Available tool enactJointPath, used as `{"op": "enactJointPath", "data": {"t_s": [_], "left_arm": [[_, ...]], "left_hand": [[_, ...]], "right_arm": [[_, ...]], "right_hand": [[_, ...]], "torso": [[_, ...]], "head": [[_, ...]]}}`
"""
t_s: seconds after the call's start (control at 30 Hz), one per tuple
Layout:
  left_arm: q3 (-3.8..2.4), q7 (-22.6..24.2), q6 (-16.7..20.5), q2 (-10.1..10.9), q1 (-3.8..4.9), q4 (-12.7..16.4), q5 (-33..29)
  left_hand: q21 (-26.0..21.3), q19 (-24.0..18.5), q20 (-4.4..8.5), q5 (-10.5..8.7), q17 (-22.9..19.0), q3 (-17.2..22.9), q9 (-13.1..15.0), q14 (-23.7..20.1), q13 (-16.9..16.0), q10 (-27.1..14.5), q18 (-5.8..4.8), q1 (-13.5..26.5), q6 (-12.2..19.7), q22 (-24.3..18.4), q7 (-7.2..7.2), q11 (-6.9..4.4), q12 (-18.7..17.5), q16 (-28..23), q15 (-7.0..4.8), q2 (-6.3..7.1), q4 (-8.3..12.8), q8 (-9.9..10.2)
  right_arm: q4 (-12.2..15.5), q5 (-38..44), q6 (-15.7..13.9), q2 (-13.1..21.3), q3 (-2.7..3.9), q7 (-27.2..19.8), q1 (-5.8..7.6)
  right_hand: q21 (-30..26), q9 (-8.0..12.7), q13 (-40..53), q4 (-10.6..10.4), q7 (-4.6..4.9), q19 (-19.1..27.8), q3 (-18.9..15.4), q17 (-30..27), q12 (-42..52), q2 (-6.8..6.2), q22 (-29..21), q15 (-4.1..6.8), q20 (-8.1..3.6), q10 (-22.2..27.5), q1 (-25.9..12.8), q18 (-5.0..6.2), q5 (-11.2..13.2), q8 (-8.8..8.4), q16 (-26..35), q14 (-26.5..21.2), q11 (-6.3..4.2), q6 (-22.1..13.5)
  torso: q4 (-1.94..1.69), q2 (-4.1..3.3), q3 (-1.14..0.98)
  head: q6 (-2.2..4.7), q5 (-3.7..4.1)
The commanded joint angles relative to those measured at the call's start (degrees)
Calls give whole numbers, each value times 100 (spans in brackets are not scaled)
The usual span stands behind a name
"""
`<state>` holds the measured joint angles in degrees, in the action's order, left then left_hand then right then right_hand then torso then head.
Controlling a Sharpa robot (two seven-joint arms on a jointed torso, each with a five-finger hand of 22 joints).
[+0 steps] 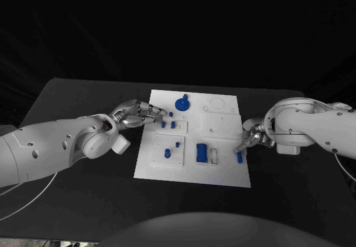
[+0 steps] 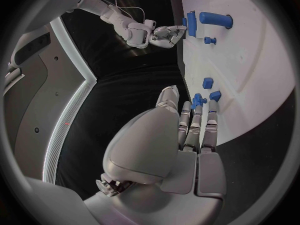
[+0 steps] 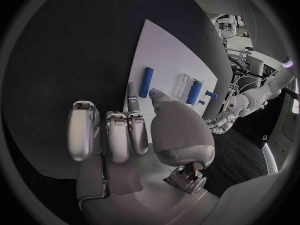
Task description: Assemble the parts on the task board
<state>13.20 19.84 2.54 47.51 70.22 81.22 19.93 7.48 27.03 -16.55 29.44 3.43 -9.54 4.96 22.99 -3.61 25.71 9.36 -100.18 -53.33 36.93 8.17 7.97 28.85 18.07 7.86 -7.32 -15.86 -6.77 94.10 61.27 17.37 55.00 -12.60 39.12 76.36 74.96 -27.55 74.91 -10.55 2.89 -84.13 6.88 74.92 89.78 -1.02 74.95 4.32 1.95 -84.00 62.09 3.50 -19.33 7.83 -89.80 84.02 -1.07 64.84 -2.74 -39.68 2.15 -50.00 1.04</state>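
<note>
Board [image 1: 194, 139] sits mid-worktop [image 1: 82, 195]. Left robot hand [image 1: 139, 114] at its 10 o'clock edge, probably pinching a blue peg [image 2: 199, 101]. Right robot hand [image 1: 251, 138], fingers apart and empty, hovers by the blue bar [image 1: 239, 157] at 4 o'clock.

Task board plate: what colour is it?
White; the task board shows best in the head view.

Matt white task board [image 1: 223, 123], matt black table [image 1: 82, 98], glossy silver hands

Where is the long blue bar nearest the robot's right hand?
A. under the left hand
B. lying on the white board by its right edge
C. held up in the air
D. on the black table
B: the blue bar lies flat on the white board, just beyond the right hand.
</note>
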Motion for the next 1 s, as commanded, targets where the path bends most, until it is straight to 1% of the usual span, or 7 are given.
{"op": "enactJointPath", "data": {"t_s": [0.03, 0.27, 0.4, 0.53, 0.67, 0.8, 1.0], "left_arm": [[-4, 8, -104, -12, -4, 9, -13], [-4, -18, -112, -12, -4, 11, -13], [-4, -26, -115, -13, -5, 14, -13], [-4, -30, -118, -16, -5, 12, -13], [-4, -39, -126, -19, -5, 10, -13], [-4, -50, -136, -19, -6, 10, -13], [-4, -69, -147, -13, -7, 11, -13]], "left_hand": [[36, 58, 0, 34, 6, 11, 5, 25, -5, 27, -99, -51, -20, -5, 9, -7, 0, 27, -3, 18, 9, -26], [36, 58, 0, 38, 6, 10, 5, 24, -4, 27, -100, -51, -18, -8, 13, -5, -2, 26, -1, 22, 6, -25], [36, 58, 0, 38, 6, 10, 5, 24, -4, 27, -100, -51, -18, -8, 13, -5, -2, 26, -1, 22, 6, -25], [36, 58, 0, 38, 6, 10, 5, 24, -4, 27, -100, -51, -18, -8, 13, -5, -2, 26, -1, 22, 6, -25], [36, 58, 0, 38, 6, 10, 5, 24, -4, 27, -100, -51, -18, -8, 13, -5, -2, 26, -1, 22, 6, -25], [35, 57, 0, 43, 6, 8, 4, 30, -4, 28, -101, -49, -16, -10, 17, -2, -4, 31, 2, 26, 2, -25], [35, 57, 0, 43, 6, 8, 4, 30, -4, 28, -101, -49, -16, -10, 17, -2, -4, 31, 2, 26, 2, -25]], "right_arm": [[2, -122, -88, -17, -19, -16, -49], [-12, -97, -113, -19, -20, -3, -73], [-22, -16, -126, -26, -21, 10, -91], [-35, 6, -163, -32, -23, 19, -129], [-62, -84, -264, -46, -24, 23, -181], [-94, -169, -366, -58, -25, 22, -222], [-132, -456, -565, -29, -25, -6, -251]], "right_hand": [[-55, -13, 1509, 92, -17, 26, 28, 1508, 22, -9, 1031, 54, -42, -600, 102, -2, -133, -36, -20, 598, -41, -71], [-159, -110, 1509, 268, -17, 54, 161, 1497, 22, -18, 1002, 58, -45, -600, 202, 16, -455, -48, -12, 595, -43, -126], [-330, -166, 1509, 458, 14, 109, 303, 1378, 22, -73, 950, 47, -42, -600, 317, 47, -885, -102, 74, 562, -20, -255], [-538, -246, 1509, 614, 28, 178, 423, 1314, 22, -113, 885, 37, -31, -600, 387, 85, -1145, -110, 123, 545, -9, -323], [-778, -365, 1509, 807, 30, 254, 566, 1239, 22, -123, 806, 35, -28, -600, 496, 128, -1223, -78, 180, 526, -7, -350], [-897, -459, 1509, 892, 30, 282, 643, 1152, 22, -114, 764, 34, -26, -600, 494, 147, -1255, -51, 247, 504, -7, -369], [-971, -630, 1509, 994, 6, 278, 739, 1109, 22, -108, 734, 48, -36, -600, 442, 155, -1370, 30, 282, 495, -27, -353]], "torso": [[-1, -2, 1], [7, -6, 5], [12, -8, 6], [8, -6, 5], [7, -6, 1], [6, -7, -3], [12, -7, 2]], "head": [[0, -7], [0, -10], [0, -15], [0, -12], [0, -26], [0, -40], [0, -63]]}}
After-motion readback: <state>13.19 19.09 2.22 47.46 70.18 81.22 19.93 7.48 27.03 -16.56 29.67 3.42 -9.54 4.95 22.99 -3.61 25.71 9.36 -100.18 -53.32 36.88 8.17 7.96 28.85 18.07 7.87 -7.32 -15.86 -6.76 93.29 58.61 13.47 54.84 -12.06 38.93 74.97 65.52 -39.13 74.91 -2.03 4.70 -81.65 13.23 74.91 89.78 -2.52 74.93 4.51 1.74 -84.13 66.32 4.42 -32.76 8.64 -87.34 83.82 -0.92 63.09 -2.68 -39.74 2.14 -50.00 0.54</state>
